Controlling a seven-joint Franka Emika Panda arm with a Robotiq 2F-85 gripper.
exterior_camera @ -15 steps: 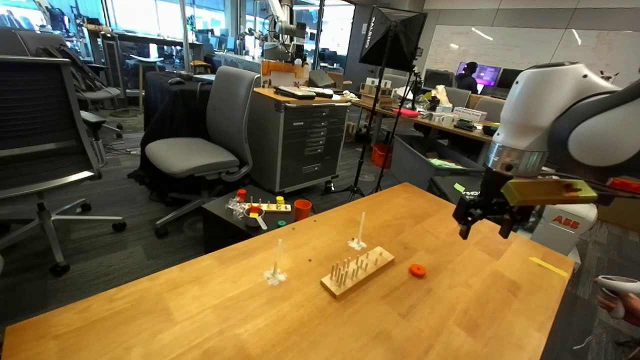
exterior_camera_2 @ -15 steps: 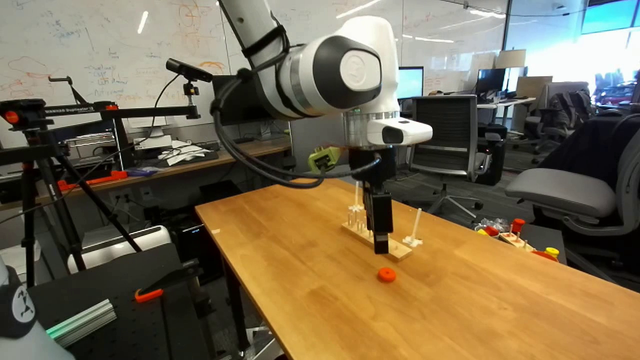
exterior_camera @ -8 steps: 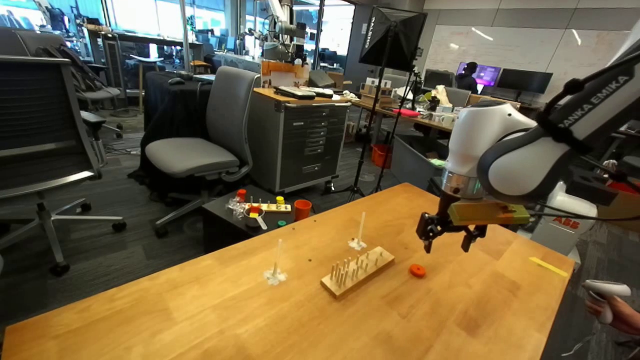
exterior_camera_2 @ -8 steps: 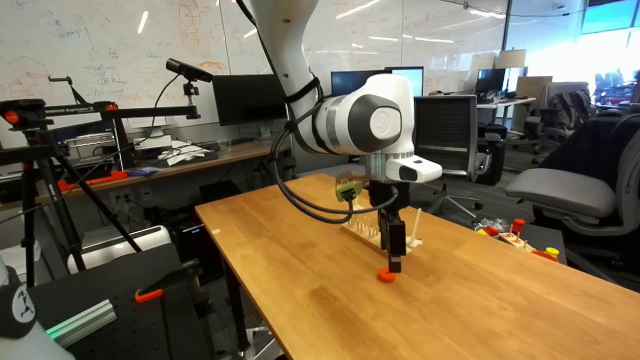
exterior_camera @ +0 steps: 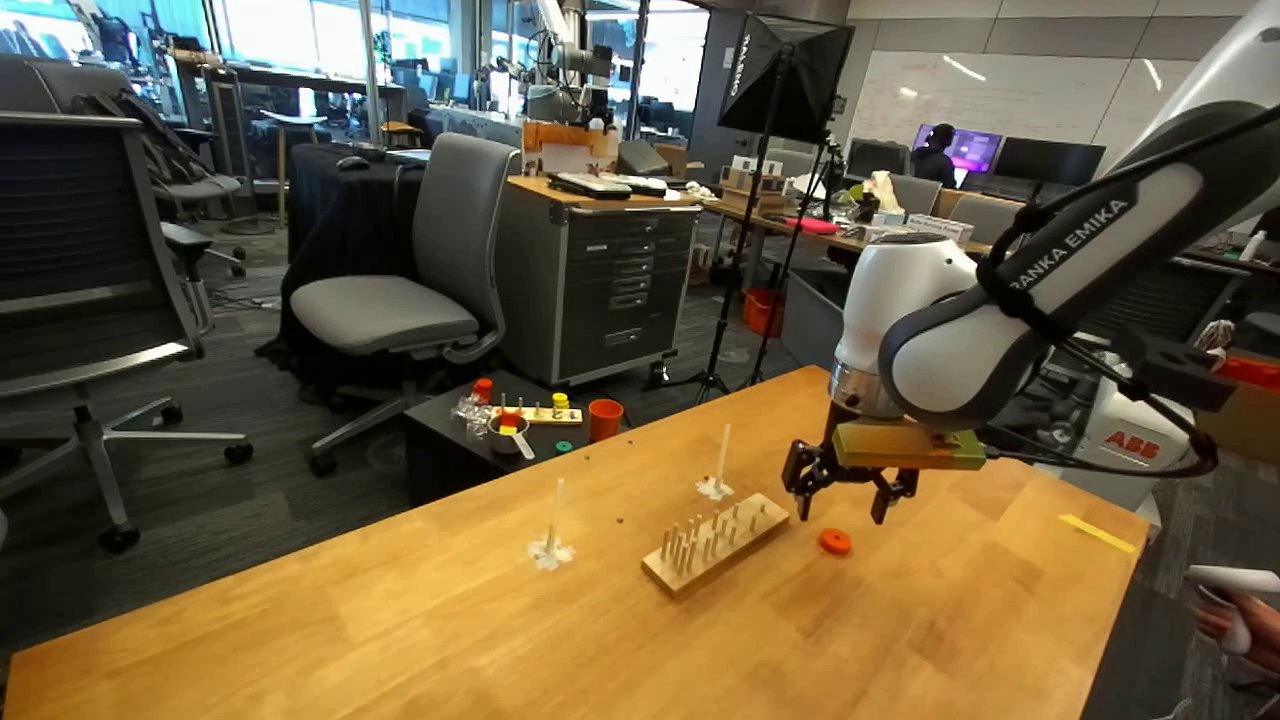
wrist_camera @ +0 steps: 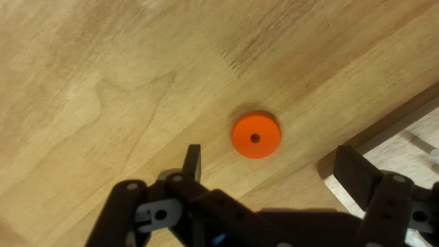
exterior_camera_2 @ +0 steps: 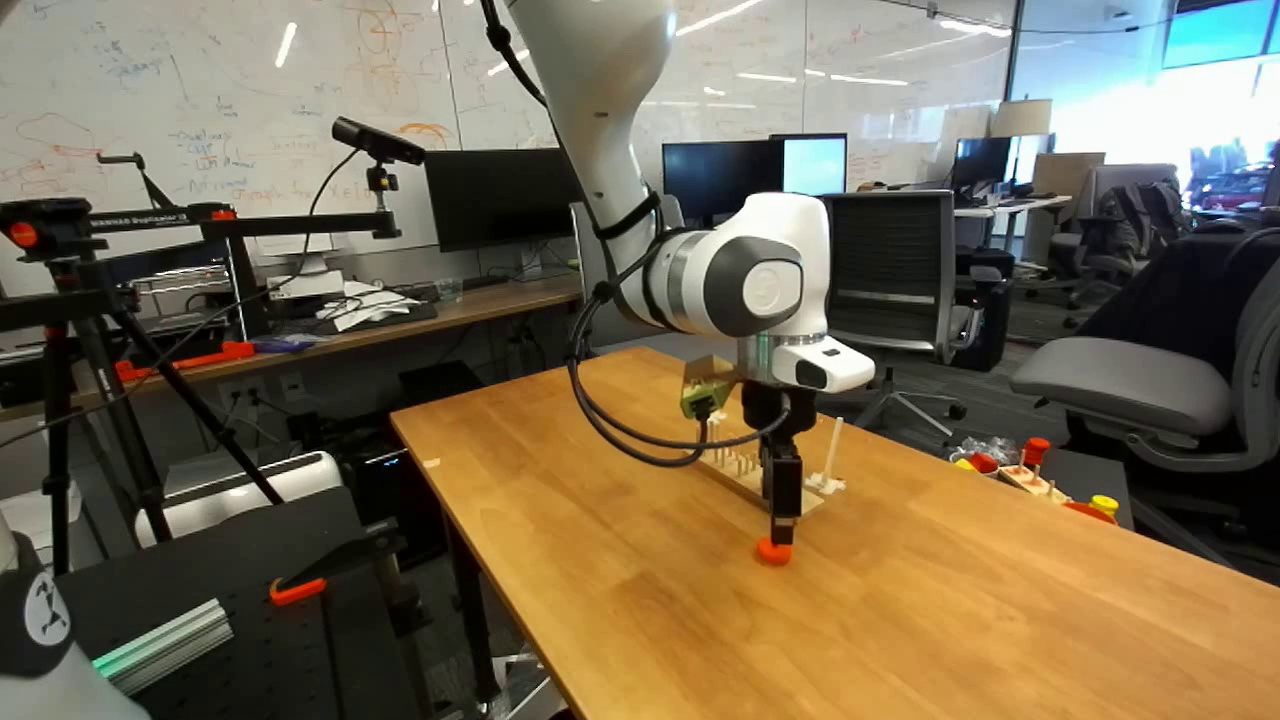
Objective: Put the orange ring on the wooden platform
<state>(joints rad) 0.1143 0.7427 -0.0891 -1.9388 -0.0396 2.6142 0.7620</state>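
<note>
Lying between orange ring point(wrist_camera: 264, 136) and two upright rods point(exterior_camera: 722, 457): wooden platform point(exterior_camera: 738, 544).

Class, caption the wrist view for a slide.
Open gripper over table: orange ring lying flat, pegged wooden board at picture's right.

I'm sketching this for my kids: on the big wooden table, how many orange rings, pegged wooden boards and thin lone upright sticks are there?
Flat round orange ring: 1
Rectangular light-wood pegged board: 1
Thin pale upright sticks: 2
Total: 4
</note>
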